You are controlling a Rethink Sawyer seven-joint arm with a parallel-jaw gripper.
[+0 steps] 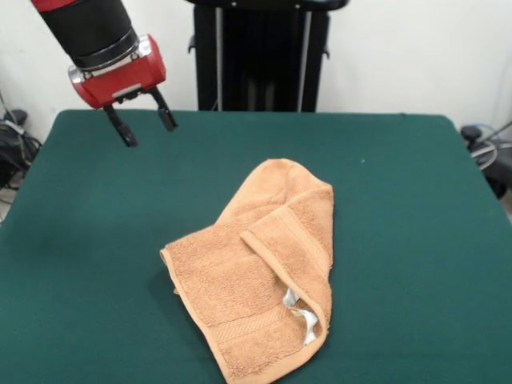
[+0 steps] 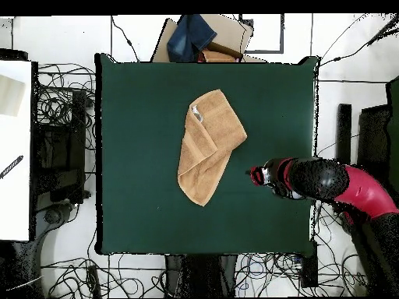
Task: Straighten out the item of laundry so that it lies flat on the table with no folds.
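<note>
The orange-tan towel [image 1: 260, 268] lies crumpled on the green table [image 1: 400, 208], folded over itself lengthwise, with one edge turned in and its white label [image 1: 304, 316] showing near the front corner. In the overhead view the towel [image 2: 209, 144] lies slantwise in the table's [image 2: 140, 187] middle. My gripper [image 1: 144, 124] hangs in the air above the table's far left corner in the front view, well apart from the towel, its two black fingers [image 1: 122, 128] spread and empty. In the overhead view the gripper [image 2: 253, 175] is to the right of the towel.
The black pedestal [image 1: 260, 52] stands behind the table's far edge. Cables cover the floor around the table [image 2: 62, 117]. A cardboard box with blue cloth [image 2: 199, 35] sits beyond the table's top edge in the overhead view. A white surface [image 2: 15, 148] is at the left.
</note>
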